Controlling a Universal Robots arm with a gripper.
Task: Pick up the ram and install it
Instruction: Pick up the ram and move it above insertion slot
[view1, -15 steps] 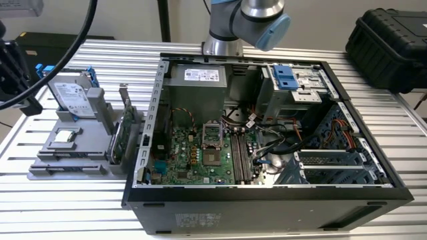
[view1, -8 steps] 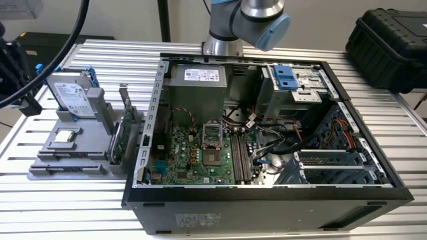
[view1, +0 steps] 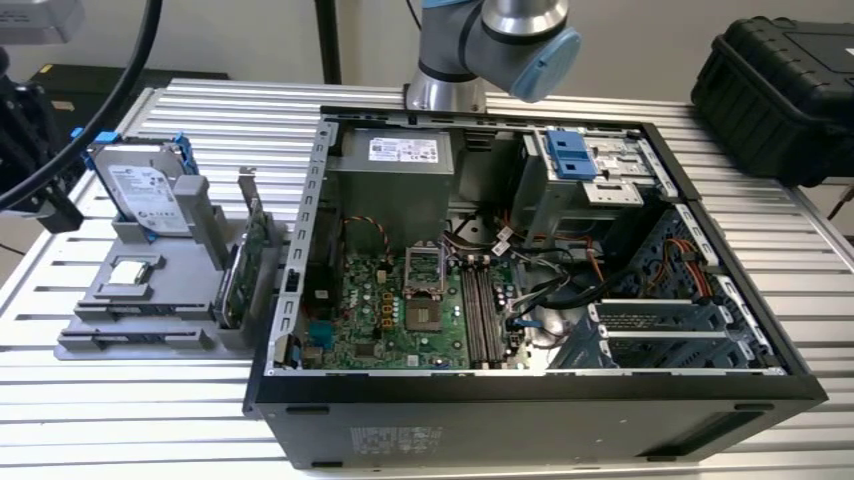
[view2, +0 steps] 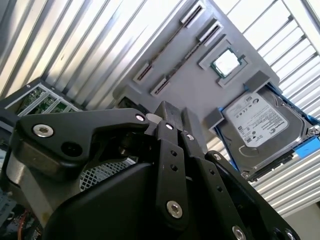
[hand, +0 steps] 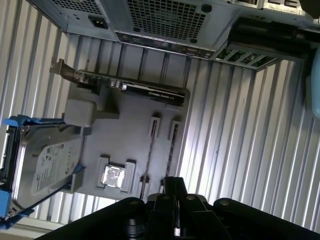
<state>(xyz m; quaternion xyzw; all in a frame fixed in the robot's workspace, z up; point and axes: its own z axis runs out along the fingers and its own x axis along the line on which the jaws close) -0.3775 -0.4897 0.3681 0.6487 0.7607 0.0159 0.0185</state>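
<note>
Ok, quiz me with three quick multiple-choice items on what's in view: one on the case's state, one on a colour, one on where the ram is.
1. The computer case is:
A) shut
B) upside down
C) open, motherboard exposed

2. The hard drive's carrier is:
A) blue
B) red
C) yellow

3. Where is the ram?
A) seated in a motherboard slot
B) on edge in the grey fixture's holders
C) lying on top of the hard drive

Answers:
1. C, the exterior view looks straight in onto the board.
2. A, blue plastic frames the drive.
3. B, in the second wrist view the thin stick spans two holders, near the processor chip.
</note>
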